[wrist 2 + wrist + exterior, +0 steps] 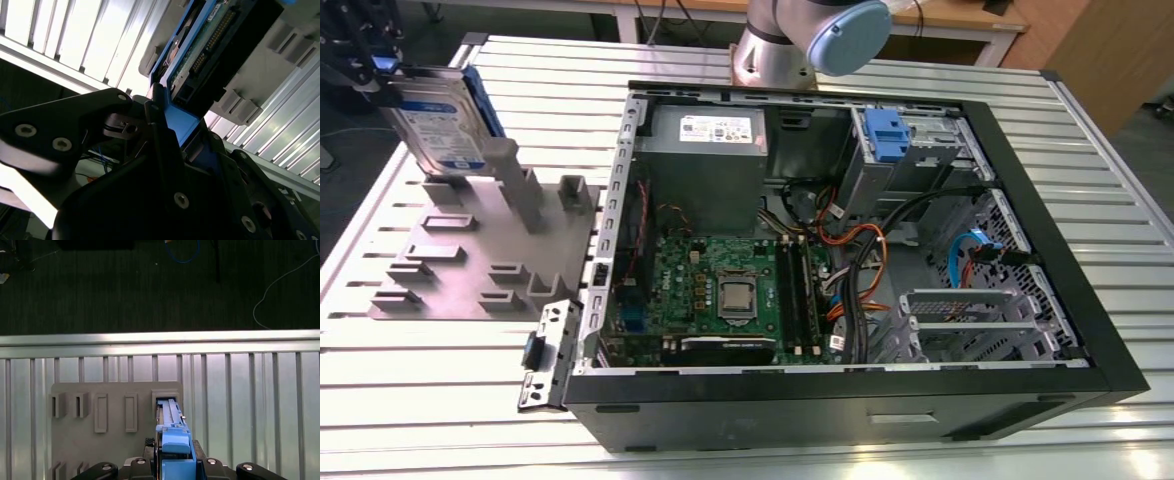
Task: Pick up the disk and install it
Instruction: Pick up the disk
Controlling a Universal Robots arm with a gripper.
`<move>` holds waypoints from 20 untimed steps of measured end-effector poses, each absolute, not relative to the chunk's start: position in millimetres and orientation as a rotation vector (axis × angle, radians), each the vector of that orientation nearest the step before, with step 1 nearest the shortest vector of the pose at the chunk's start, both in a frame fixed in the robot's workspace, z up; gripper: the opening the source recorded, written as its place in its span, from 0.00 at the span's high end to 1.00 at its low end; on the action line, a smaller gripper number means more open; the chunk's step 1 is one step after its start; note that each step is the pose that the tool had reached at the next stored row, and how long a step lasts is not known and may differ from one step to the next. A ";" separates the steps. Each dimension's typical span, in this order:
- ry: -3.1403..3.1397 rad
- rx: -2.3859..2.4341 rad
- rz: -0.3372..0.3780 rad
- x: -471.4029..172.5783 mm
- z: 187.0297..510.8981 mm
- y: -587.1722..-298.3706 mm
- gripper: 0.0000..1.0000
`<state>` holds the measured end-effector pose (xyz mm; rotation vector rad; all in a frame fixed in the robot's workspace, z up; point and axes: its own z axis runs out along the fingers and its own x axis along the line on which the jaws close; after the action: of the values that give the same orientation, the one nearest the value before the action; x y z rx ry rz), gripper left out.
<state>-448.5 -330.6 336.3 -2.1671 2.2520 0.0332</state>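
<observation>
The disk (443, 122), a silver hard drive with a white-and-blue label and blue side rails, stands on edge at the exterior view's far left, over the back of the grey slotted fixture (454, 262). My gripper (374, 72) is shut on its upper end. In the first wrist view I look down the disk's blue rail (173, 437) towards a rectangular slot in the fixture (100, 412); whether its lower end still sits in that slot I cannot tell. In the second wrist view the black fingers (160, 125) clamp the blue rail, and the disk's circuit-board side (205, 47) shows beyond them.
An open black computer case (827, 402) lies to the exterior view's right of the fixture, with a motherboard, cables and a grey power supply box (707, 130). A bare blue bracket (887, 135) sits in the drive cage at its back. The arm's base (781, 45) stands behind the case.
</observation>
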 end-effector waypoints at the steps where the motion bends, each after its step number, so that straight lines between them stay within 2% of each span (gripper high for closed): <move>1: 2.252 -2.167 0.033 -448.5 337.5 -330.6 0.63; 20: 2.252 -2.167 0.033 -448.5 353.9 -330.6 0.63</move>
<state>-448.5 -330.6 353.9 -2.1672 2.2521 0.0329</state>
